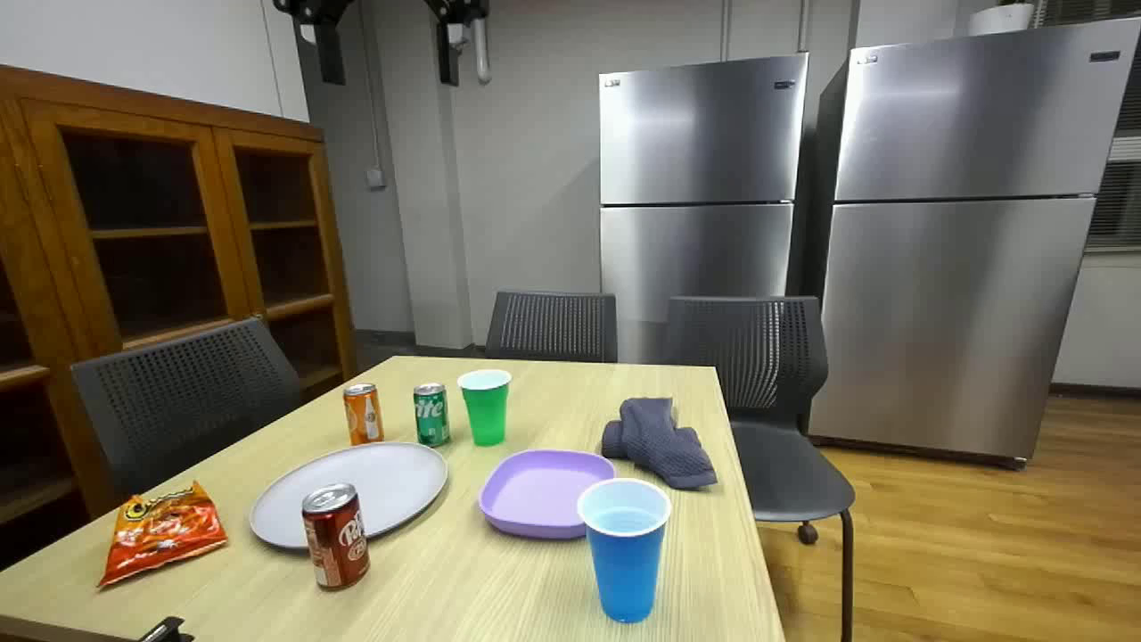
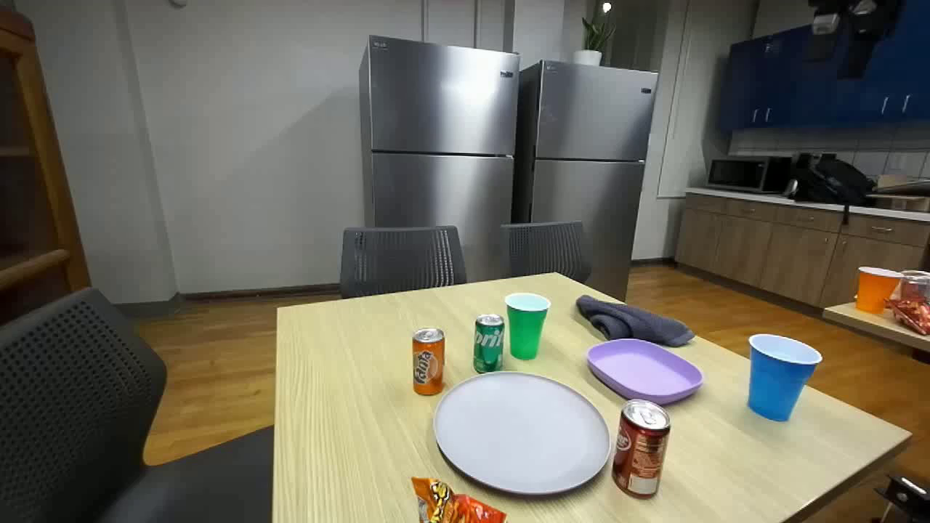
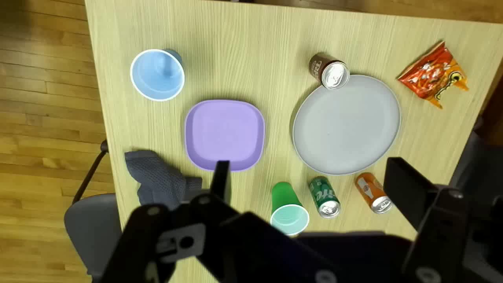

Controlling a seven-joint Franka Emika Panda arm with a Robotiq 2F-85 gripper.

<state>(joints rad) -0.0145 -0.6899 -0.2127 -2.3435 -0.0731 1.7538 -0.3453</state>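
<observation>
fingers (image 3: 408,190) stand wide apart, the green cup (image 3: 289,209) well below them.

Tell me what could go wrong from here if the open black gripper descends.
Lowered with its jaws apart, the gripper might tip the tall green plastic cup, which stands near the small green Sprite can. The blue plastic cup stands toward an edge of the pale wood-grain table, so a hard nudge could send it off. The dark red Dr Pepper can stands close by the round grey plate, so shifting one may disturb the other.
</observation>
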